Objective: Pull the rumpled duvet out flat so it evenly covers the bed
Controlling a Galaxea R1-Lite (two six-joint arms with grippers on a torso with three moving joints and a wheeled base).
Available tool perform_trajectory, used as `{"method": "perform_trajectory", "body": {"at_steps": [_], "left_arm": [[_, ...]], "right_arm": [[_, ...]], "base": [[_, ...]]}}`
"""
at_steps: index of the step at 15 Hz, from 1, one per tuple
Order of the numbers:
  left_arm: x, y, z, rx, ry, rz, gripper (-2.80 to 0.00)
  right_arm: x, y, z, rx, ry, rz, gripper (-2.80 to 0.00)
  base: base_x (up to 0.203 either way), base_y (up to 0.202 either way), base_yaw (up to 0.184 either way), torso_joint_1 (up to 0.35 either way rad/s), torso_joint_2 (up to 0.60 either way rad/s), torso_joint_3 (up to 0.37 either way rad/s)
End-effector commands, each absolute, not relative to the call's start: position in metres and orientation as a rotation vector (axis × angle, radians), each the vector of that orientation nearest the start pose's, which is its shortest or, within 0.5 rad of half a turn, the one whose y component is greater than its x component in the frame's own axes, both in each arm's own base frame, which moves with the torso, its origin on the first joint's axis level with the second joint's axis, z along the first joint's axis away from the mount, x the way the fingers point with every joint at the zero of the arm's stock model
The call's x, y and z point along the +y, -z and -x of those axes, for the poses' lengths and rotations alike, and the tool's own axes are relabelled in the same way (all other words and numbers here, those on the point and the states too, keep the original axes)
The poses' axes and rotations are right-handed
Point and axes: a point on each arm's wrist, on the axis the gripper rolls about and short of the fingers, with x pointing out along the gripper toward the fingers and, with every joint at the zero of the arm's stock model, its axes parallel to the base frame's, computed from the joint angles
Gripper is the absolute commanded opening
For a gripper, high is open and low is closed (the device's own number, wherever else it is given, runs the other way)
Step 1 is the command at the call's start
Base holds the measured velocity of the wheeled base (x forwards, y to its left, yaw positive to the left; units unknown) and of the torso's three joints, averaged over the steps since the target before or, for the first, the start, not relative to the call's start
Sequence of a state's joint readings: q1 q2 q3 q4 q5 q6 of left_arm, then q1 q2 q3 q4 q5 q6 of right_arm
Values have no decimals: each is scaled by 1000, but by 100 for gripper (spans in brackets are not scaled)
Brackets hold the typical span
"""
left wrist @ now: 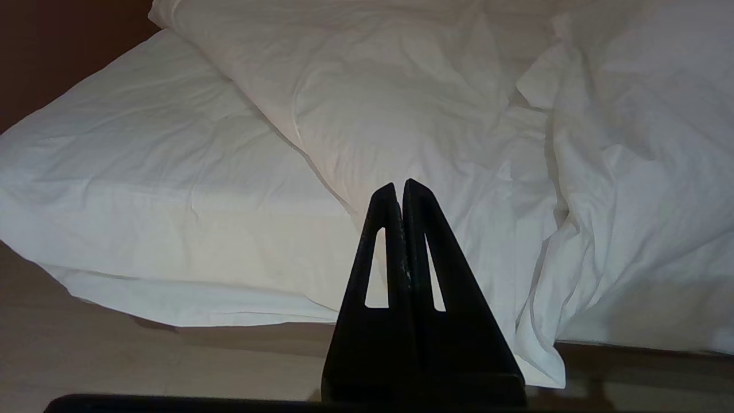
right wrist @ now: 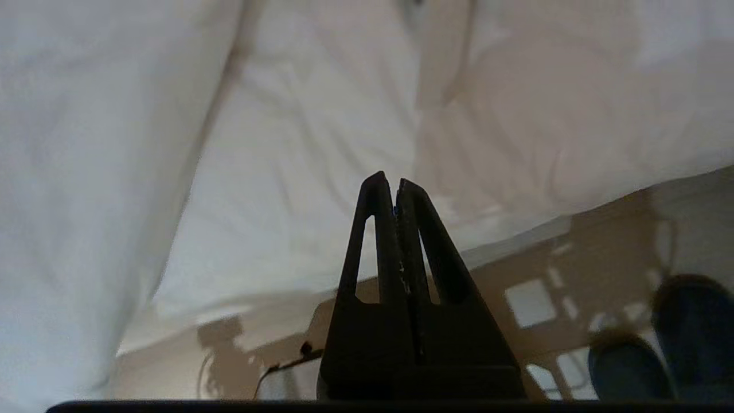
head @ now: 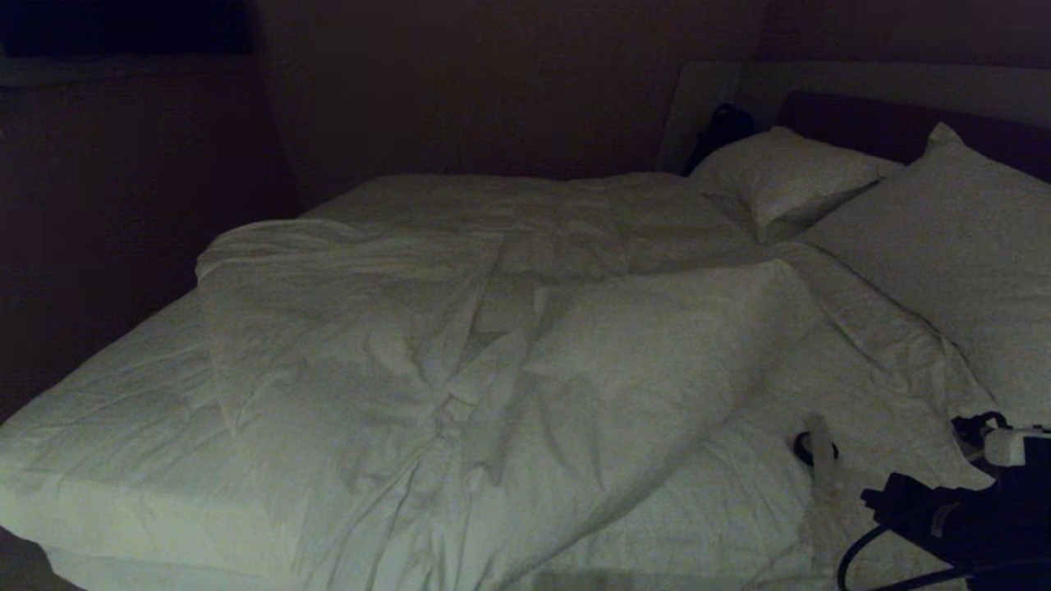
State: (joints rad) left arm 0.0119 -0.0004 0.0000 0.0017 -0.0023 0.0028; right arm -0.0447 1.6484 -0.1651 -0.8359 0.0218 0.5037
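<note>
Head view shows the duvet (head: 493, 353) bunched mid-bed (head: 107, 427), leaving bare sheet toward the foot, while the right claw (right wrist: 395, 183), clenched and empty, hangs by the bed's edge, probably approaching a hem; the left claw (left wrist: 400, 186) is clenched, idle.

Black right arm (head: 969, 509) with cables; black triangular slotted jaws.
</note>
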Motion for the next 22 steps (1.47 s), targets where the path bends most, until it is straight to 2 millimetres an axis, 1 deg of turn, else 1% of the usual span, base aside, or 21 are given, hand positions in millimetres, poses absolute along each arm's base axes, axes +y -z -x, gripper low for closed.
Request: {"method": "perform_trajectory", "body": {"at_steps": [1,2,3,5,8,10,15,17,20,22], "left_arm": [[0,-75,23,2,-11,-3,-280],[0,-75,23,2,-11,-3,-280],[0,-75,23,2,-11,-3,-280],[0,-75,23,2,-11,-3,-280],[0,-75,23,2,-11,-3,-280],[0,-75,23,2,-11,-3,-280],[0,-75,23,2,-11,-3,-280],[0,-76,23,1,-10,-3,-280],[0,-75,23,2,-10,-3,-280],[0,-75,23,2,-11,-3,-280]], "right_arm": [[-10,-67,-199,629,225,-494,-280],[-10,-66,-200,634,229,-495,-280],[-10,-62,-201,649,234,-495,0],[-12,-52,-204,696,256,-498,0],[-20,-49,-206,682,265,-524,0],[-20,-46,-210,685,263,-518,0],[-22,-49,-222,652,258,-462,0],[-23,-46,-231,654,276,-452,0],[-24,-33,-239,696,286,-446,0],[-24,-32,-241,699,282,-449,0]], "base": [[0,0,0,0,0,0],[0,0,0,0,0,0],[0,0,0,0,0,0],[0,0,0,0,0,0],[0,0,0,0,0,0],[0,0,0,0,0,0],[0,0,0,0,0,0],[0,0,0,0,0,0],[0,0,0,0,0,0],[0,0,0,0,0,0]]}}
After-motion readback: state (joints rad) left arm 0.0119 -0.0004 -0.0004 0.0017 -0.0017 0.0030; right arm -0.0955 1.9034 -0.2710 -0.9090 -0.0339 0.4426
